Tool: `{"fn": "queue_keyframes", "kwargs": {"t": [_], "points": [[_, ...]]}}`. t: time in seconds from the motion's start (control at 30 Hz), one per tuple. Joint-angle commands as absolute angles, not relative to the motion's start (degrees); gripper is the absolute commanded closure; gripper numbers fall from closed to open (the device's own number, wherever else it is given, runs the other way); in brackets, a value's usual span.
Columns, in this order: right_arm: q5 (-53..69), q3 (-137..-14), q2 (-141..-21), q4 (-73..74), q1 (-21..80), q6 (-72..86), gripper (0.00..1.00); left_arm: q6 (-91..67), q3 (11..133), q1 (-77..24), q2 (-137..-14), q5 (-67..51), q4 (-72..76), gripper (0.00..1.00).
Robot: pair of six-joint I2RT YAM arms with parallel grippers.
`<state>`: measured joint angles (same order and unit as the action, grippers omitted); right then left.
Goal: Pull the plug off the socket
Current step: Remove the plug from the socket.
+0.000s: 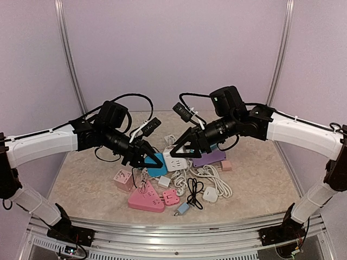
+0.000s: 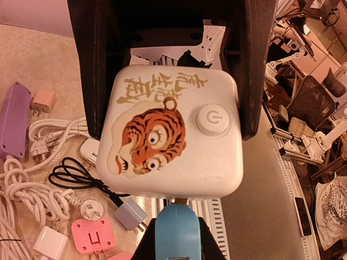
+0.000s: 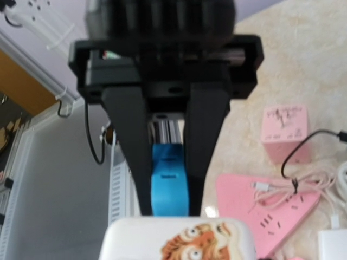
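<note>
The left gripper [image 1: 150, 158] is clenched on the blue plug [image 1: 157, 162], which sits against the left side of the white socket cube [image 2: 171, 135]. The right gripper [image 1: 180, 155] grasps this cube by two opposite sides. Plug and cube make one line from left to right between the arms, so I think the pull must go straight apart along it. Pink sockets [image 1: 145, 199] and white cords [image 1: 217, 184] lie near, toward the near edge.
</note>
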<state>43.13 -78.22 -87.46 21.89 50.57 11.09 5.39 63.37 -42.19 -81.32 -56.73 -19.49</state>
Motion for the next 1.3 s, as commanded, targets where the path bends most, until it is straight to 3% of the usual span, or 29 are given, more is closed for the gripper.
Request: {"fn": "queue_keyframes", "kwargs": {"t": [0.0, 0.43, 0.77, 1.27], "points": [[45.5, -79.6, -89.4, 30.0, 51.5, 8.0, 1.00, 7.7, 65.7, -41.8, -82.1, -57.8, -22.5, 1.00], [35.7, -78.6, -83.8, 21.4, 49.7, 13.6, 1.00, 5.5, 63.8, -41.9, -81.1, -54.4, -18.7, 1.00], [36.6, -76.4, -81.0, 17.3, 48.7, 16.7, 1.00, 3.9, 63.1, -42.1, -81.2, -54.4, -16.6, 1.00], [41.3, -81.7, -88.8, 33.7, 51.3, 7.9, 1.00, 8.2, 66.1, -42.0, -82.9, -55.7, -23.2, 1.00]]}}
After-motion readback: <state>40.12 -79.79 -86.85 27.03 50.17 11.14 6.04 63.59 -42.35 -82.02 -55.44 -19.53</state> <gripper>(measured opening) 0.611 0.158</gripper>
